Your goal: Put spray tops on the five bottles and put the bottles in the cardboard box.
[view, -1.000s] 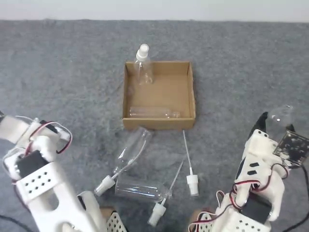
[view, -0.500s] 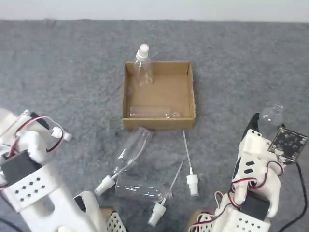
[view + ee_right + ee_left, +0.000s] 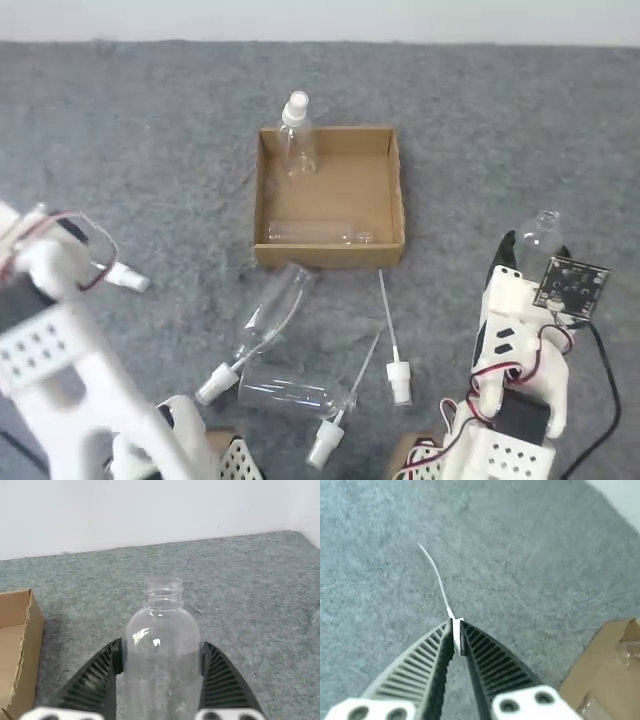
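Both your arms have shifted; the right one brings its bottle nearer the cardboard box (image 3: 330,256).
Your right tool (image 3: 161,660) is clamped on an uncapped clear bottle (image 3: 161,625), right of the box. Your left tool (image 3: 454,630) is shut on nothing over a spray top (image 3: 439,580) on the grey carpet (image 3: 530,555).

A clear plastic bottle (image 3: 272,305) and a loose white spray top (image 3: 398,380) lie at 6 o'clock of the square cardboard box (image 3: 330,255).
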Controlling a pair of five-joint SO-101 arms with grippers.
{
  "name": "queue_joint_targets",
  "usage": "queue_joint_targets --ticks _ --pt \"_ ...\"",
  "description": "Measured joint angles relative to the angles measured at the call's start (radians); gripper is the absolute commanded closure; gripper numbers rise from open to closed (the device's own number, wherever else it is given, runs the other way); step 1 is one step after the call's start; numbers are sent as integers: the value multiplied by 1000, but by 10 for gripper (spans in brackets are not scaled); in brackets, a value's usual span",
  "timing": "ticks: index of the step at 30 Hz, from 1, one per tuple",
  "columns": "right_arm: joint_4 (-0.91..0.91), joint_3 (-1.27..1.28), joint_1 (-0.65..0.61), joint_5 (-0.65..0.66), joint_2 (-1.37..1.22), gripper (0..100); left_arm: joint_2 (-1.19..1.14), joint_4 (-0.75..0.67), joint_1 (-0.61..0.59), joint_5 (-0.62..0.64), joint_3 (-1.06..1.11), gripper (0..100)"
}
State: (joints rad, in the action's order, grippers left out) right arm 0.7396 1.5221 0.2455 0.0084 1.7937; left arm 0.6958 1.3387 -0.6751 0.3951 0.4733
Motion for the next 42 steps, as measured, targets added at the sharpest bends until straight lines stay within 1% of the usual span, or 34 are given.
queue_joint_targets --ticks 4,10,15,18,22,26,29,32,38,40,42 --pt "0 0 -8 0 0 940 -199 71 -2 -9 -147 988" --pt "0 18 -6 0 0 940 -420 91 -2 -138 -278 988" --pt "0 18 -6 0 0 940 -540 91 -2 -227 -310 987" --pt "0 18 -8 0 0 940 -608 91 -2 -304 -310 987" --pt "0 18 -8 0 0 940 -675 89 -2 -471 -310 987" --pt "0 18 -6 0 0 940 -727 9 -2 -615 -310 985" --pt "0 18 -8 0 0 940 -775 -61 2 -701 -311 985" --pt "0 18 -8 0 0 940 -833 -110 31 -766 -311 985" --pt "0 18 -8 0 0 940 -951 -195 78 -792 -311 983" --pt "0 18 -8 0 0 940 -977 -226 80 -798 -311 983" --pt "0 18 -8 0 0 940 -996 -250 77 -802 -311 961"
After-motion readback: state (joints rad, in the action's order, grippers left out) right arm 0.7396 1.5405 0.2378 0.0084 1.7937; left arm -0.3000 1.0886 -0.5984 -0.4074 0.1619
